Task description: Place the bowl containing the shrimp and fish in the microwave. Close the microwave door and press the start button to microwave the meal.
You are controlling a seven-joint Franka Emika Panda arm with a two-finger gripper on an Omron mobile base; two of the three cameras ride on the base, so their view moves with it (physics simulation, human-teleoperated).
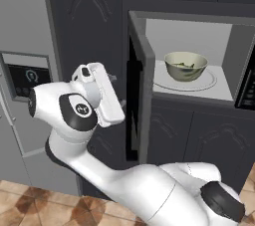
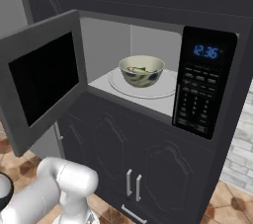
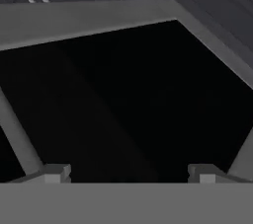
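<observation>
Dark kitchen cabinets (image 2: pixel 163 168) all round. Microwave door (image 2: pixel 42 82) swung open at 9 o'clock of microwave (image 2: pixel 148 70). Gripper (image 3: pixel 129 172) spread wide, close before door's black window. Bowl (image 2: pixel 142 70) centred on turntable (image 2: pixel 163 90); fish (image 2: pixel 139 69) inside, shrimp probably hidden. Control strip (image 2: pixel 202 82) at 3 o'clock.

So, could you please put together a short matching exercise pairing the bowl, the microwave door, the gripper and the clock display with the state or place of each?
Things:
1. bowl
2. microwave door
3. gripper
4. clock display

States or places:
A. swung open to the left
B. lit blue, on the dark control strip
C. on the white turntable
D. open, facing the black door window

Pairs: 1-C, 2-A, 3-D, 4-B
</observation>
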